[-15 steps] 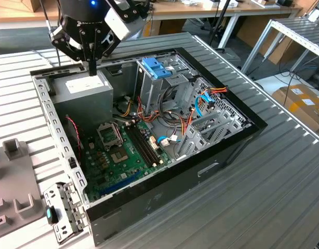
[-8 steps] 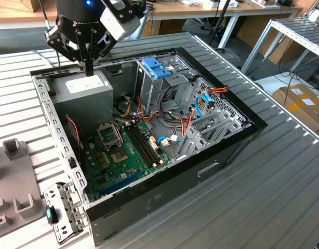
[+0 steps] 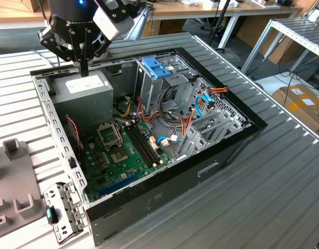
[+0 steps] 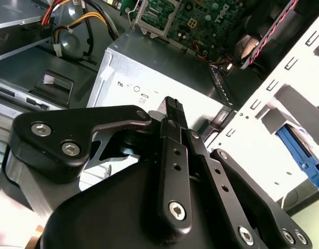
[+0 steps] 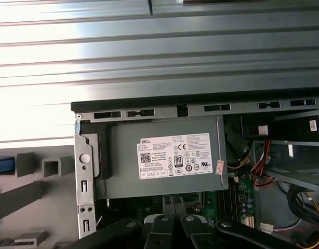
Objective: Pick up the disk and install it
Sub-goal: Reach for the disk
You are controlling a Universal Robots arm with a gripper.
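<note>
Gripper (image 3: pixel 84 70) pinched closed on nothing just above the power supply (image 3: pixel 82 89), the disk (image 4: pixel 302 158) parked beyond the case wall (image 3: pixel 51 122) (1 blue edge showing), so a low crossing risks clipping that wall.

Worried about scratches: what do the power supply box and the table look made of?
The power supply box looks like matte grey sheet metal: folded edges, stuck-on label. The table looks like ribbed metal, probably aluminium: dull silver sheen, straight grooves.
</note>
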